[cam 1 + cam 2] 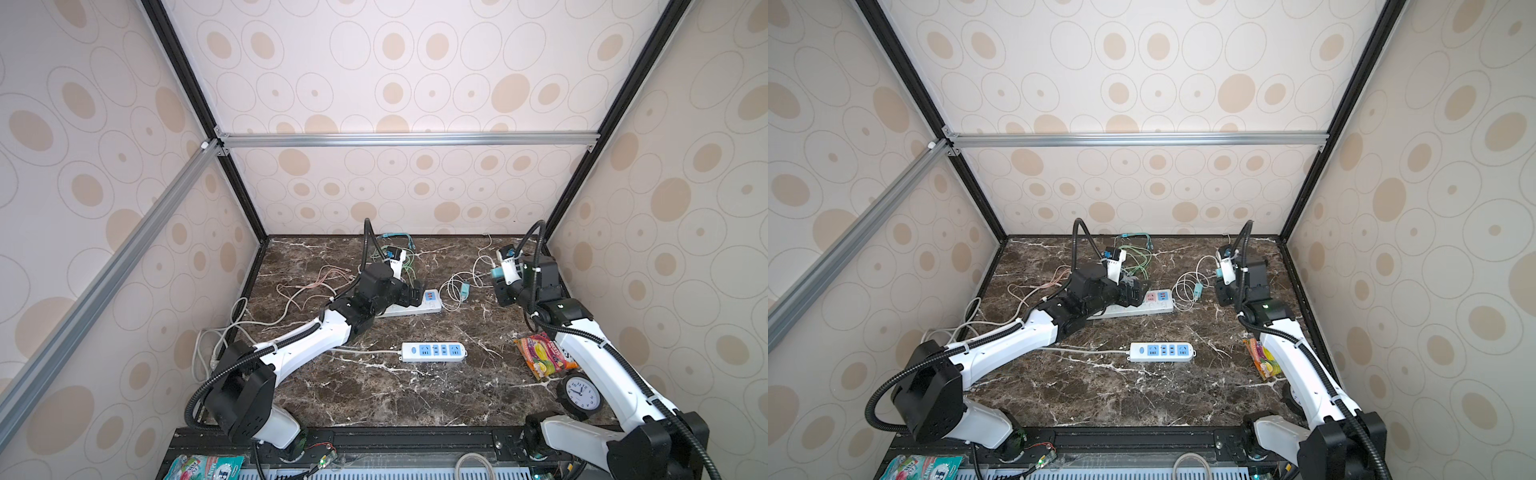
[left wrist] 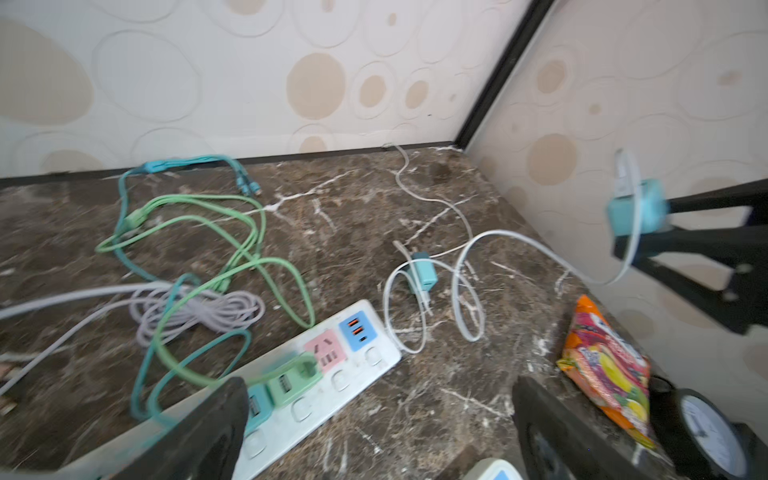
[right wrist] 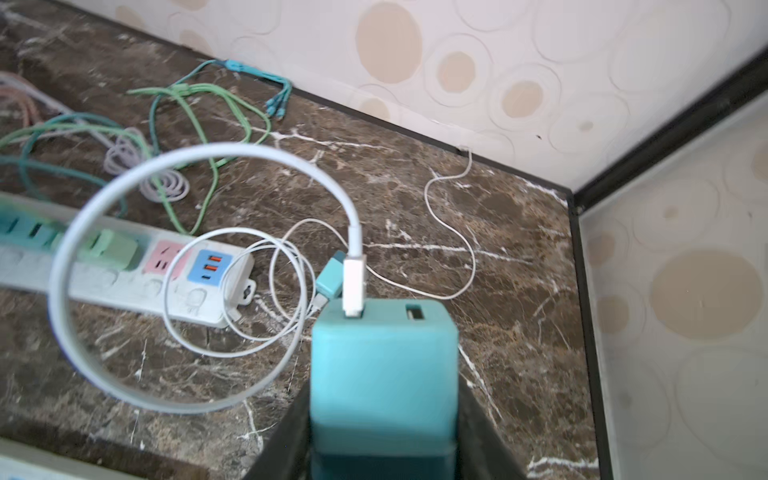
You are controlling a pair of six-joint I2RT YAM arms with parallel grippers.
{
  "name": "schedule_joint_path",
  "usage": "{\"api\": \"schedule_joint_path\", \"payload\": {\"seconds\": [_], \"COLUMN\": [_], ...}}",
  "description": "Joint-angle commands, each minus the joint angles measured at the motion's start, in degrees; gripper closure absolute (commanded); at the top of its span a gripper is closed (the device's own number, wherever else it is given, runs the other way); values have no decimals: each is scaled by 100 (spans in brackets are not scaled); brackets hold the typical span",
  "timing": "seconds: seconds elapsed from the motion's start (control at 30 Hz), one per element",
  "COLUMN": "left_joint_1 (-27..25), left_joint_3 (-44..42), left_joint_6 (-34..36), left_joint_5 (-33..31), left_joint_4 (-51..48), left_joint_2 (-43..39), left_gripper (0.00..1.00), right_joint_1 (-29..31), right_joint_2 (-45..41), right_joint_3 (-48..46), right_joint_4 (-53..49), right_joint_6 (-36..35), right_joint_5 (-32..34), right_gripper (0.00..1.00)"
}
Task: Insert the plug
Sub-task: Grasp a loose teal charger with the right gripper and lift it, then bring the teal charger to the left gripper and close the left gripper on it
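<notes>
A brown marble table top [image 1: 374,395] fills the floor of a booth walled in cream paper with tan ovals. Across its far half lies the long power strip [image 1: 415,305]. Left of the strip and behind it, green and teal cables [image 2: 249,232] sprawl in loose loops, and a green plug [image 2: 291,378] sits in one of the strip's sockets. The left gripper [image 2: 378,382] hangs high over the strip's right end, its jaws spread wide with nothing between them. Just beside that end, a spare teal charger [image 2: 422,276] lies on the marble among coils of thin white cord. Well to the right of the strip, the right gripper [image 3: 380,415] is clamped on the teal plug [image 3: 384,365], held up off the table with a white cable [image 3: 62,257] looping from its top. In front of the strip lies a small power strip [image 1: 434,351]. In front of the long strip and further right than the small strip lie a snack packet [image 1: 542,355] and a clock [image 1: 579,392].
</notes>
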Motion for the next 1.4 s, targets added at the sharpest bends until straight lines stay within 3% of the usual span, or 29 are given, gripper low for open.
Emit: {"api": "schedule_joint_path", "payload": {"seconds": [0.0, 0.3, 0.53, 0.73, 0.93, 1.13, 1.37], "left_joint_1": [20, 124, 458, 475, 479, 481, 571], "left_joint_3": [409, 1165, 824, 1301, 1510, 1318, 1167], "left_joint_6": [229, 398, 228, 777, 960, 779, 582], "left_joint_5": [1360, 2913, 3873, 3624, 3962, 4217, 3927], "left_joint_4": [-35, -1027, -611, -1551, -1817, -1552, -1575], "left_joint_2": [255, 730, 265, 432, 572, 528, 541], "left_gripper": [2, 5, 4, 6, 15, 33, 38], "right_joint_1": [256, 811, 1113, 1628, 2016, 2225, 2312], "right_joint_2": [-142, -201, -305, -250, -122, -110, -162], "right_joint_3": [-100, -338, -379, -313, -198, -303, -361], "right_joint_4": [431, 627, 539, 425, 371, 814, 1066], "right_joint_6": [-1030, -2003, -2627, -3376, -3960, -3972, -3942], "right_joint_5": [-267, -1071, -1097, -861, -558, -516, -579], "right_gripper": [74, 74, 74, 74, 74, 74, 73]}}
